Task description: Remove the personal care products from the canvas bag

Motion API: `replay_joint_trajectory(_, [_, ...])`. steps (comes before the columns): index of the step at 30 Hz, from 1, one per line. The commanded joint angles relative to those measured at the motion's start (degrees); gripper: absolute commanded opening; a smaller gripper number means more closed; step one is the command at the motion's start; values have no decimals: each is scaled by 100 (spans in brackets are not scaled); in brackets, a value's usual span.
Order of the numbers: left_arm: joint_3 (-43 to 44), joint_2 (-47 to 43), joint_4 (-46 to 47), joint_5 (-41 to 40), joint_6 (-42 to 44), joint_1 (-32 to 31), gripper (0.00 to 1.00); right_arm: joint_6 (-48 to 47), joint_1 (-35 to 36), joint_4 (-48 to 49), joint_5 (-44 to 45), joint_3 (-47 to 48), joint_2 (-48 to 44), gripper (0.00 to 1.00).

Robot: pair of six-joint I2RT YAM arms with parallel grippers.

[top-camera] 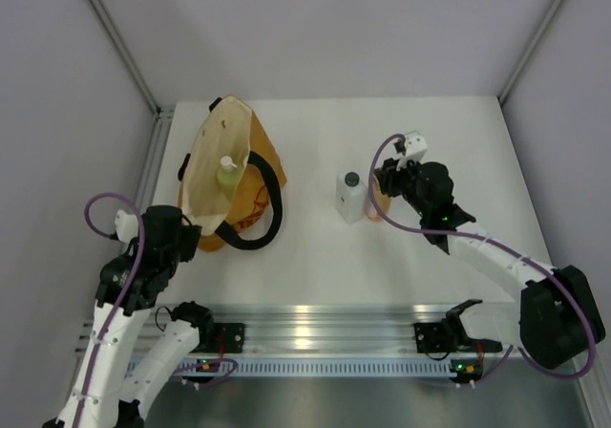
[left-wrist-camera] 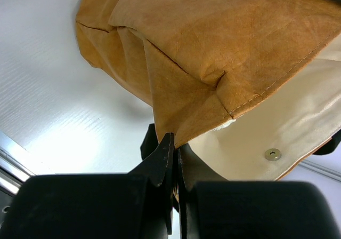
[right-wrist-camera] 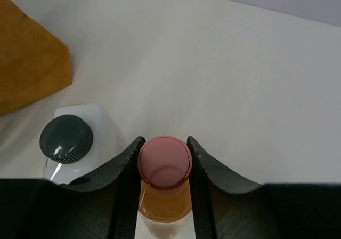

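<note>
Pinching the orange bottle [right-wrist-camera: 164, 199] just under its pink cap, the right gripper [right-wrist-camera: 164, 143] holds it close beside the white bottle [right-wrist-camera: 104, 126] standing on the table [right-wrist-camera: 256, 63], well apart from the bag [left-wrist-camera: 213, 47]. The left gripper [left-wrist-camera: 175, 143] is pressed together on the bag's rim. A green bottle [top-camera: 227, 172] sits inside. A careless release could tip the orange bottle into its neighbour. If the rim slips, the bag's mouth could fold over what remains.

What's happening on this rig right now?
The left gripper has its fingers shut on the edge of the canvas bag. The right gripper pinches the orange bottle at its pink cap, beside the black-capped bottle standing on the table. The pale green bottle sits in the bag's mouth, not yet removed.
</note>
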Motion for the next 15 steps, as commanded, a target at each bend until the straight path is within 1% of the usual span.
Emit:
replay_joint_trajectory(1, [-84,64,176,185,-111,1,0,-92,124,726,-420,223,-229,36])
replay_joint_trajectory(2, [-84,55,176,193,-111,1,0,-109,124,674,-420,284,-228,41])
replay_joint_trajectory(4, [-92,46,176,202,-138,1,0,-118,124,550,-429,320,-228,47])
replay_joint_trajectory(6, [-101,29,176,237,-147,1,0,-127,133,515,-429,337,-246,54])
replay_joint_trajectory(11, [-128,-7,167,281,-182,1,0,-127,142,410,-429,425,-351,59])
replay_joint_trajectory(13, [-136,-24,167,299,-182,10,0,-92,150,270,-473,556,-456,63])
replay_joint_trajectory(15, [-101,-33,167,316,-182,1,0,-74,203,32,-517,811,-562,64])
